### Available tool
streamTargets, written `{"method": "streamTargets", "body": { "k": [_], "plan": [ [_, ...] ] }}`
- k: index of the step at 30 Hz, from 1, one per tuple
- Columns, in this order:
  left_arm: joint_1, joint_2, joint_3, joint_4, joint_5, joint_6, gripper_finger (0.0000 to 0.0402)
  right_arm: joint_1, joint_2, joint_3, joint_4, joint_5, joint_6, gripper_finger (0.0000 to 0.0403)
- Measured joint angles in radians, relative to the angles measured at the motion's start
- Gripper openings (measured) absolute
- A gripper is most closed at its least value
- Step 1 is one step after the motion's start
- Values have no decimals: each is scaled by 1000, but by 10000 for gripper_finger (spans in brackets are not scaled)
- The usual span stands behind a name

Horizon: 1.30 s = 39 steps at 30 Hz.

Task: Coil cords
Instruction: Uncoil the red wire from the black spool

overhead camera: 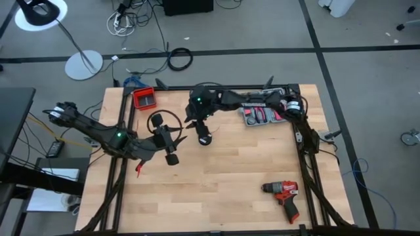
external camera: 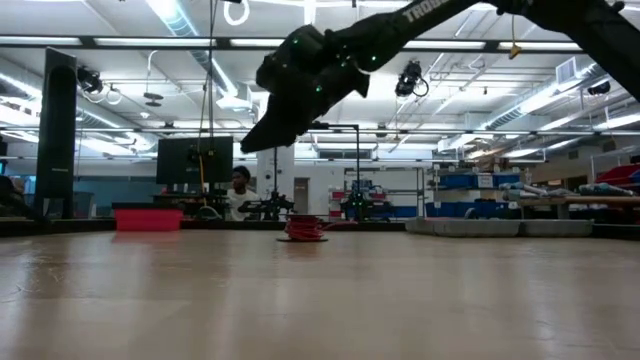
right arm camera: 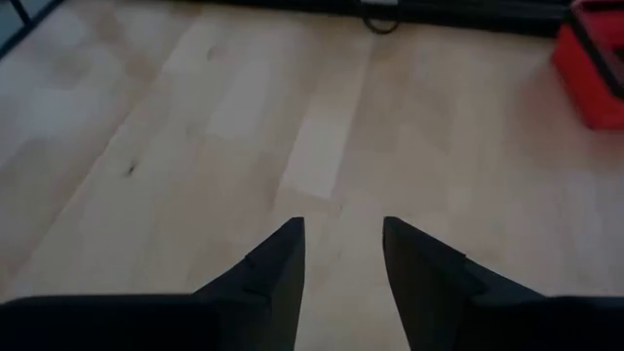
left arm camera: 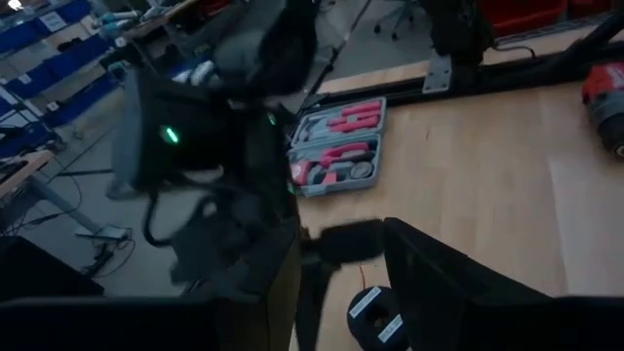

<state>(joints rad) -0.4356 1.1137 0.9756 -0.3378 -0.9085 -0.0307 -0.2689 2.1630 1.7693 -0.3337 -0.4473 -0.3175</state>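
Thin red-and-black cords (overhead camera: 162,124) lie looped on the wooden bench (overhead camera: 230,177), just beside the left hand (overhead camera: 172,156), fingers parted, gripping nothing. Right hand (right arm camera: 341,255) hovers nearby, also unclenched, empty.

Left gripper (overhead camera: 172,148) at frame centre-left, fingers (left arm camera: 444,283) parted. Right gripper (right arm camera: 343,255) at upper centre, fingers apart, empty.

Robotics lab, shelving (external camera: 500,195), ceiling striplights (external camera: 190,25)
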Motion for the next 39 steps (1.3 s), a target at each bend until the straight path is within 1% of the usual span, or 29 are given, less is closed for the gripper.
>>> {"method": "streamTargets", "body": {
  "k": [4,7,11,16,20,23,25,28,31,36,39],
  "plan": [
    [-25,-6,0,-25,-38,-22,152,5,14,-22,53,-71,-1,124],
    [-35,-11,0,-58,-68,-58,152,6,-2,-86,129,-104,22,118],
    [-39,-12,0,-81,-69,-105,152,5,-15,-186,290,-132,84,113],
    [-45,-12,0,-88,-71,-131,152,7,-33,-326,412,-114,105,112],
    [-45,-11,0,-89,-73,-133,152,7,-122,-462,535,-76,120,112],
    [-45,-11,0,-88,-79,-133,152,7,-191,-567,593,-37,139,112],
    [-45,-11,0,-88,-85,-132,152,7,-238,-631,599,-3,131,112],
    [-44,-11,0,-84,-86,-132,152,18,-288,-714,604,92,56,112],
    [-44,-11,0,-84,-86,-132,152,50,-298,-781,598,214,-38,112],
    [-44,-11,0,-86,-86,-136,152,118,-308,-831,612,391,-188,112],
    [-44,-11,0,-90,-87,-137,152,160,-307,-834,614,469,-247,112]
  ]
}}
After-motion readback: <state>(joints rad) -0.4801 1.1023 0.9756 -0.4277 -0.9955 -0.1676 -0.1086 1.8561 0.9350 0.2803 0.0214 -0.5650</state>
